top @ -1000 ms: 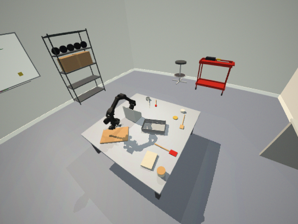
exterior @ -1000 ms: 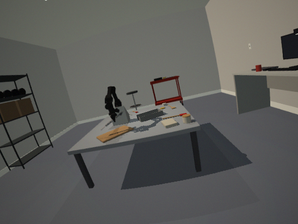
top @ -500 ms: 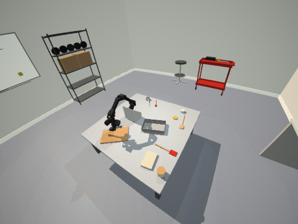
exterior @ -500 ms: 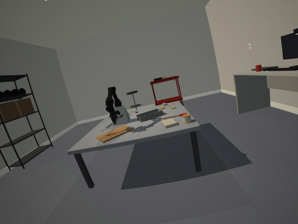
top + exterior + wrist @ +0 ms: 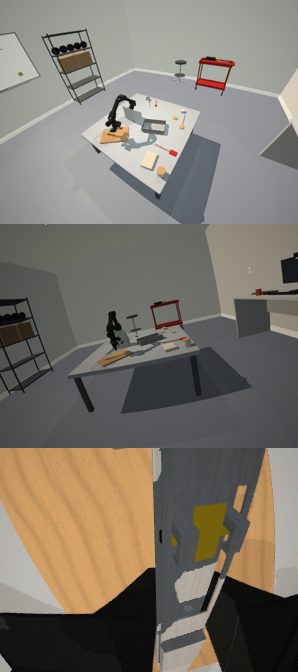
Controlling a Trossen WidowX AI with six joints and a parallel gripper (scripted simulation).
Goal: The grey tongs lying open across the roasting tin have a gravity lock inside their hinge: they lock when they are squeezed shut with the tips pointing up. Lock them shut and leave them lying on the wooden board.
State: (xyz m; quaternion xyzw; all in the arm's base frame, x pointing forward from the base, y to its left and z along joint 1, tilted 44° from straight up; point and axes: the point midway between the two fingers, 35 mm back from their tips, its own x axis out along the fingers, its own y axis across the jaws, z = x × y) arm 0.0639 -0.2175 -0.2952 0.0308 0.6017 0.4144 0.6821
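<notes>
My gripper [image 5: 113,130] [image 5: 116,349] [image 5: 173,573] is shut on the grey tongs [image 5: 110,351] [image 5: 207,478], one black finger on each side of them. The tongs are off the tin and hang over the wooden board [image 5: 106,140] [image 5: 103,363] [image 5: 100,523], with their shadow falling on it. In the wrist view their arms lie close together, with a yellow patch between the side brackets. Whether the lock is engaged cannot be told. The roasting tin [image 5: 153,132] [image 5: 149,340] stands apart from the board, with no tongs across it.
A pale upright panel [image 5: 131,114] [image 5: 123,339] stands behind the board, close to the arm. A cream block [image 5: 149,160] [image 5: 169,347], a jar with an orange lid [image 5: 161,171] [image 5: 186,343] and a red-headed spatula [image 5: 173,153] lie or stand towards the table's near right side.
</notes>
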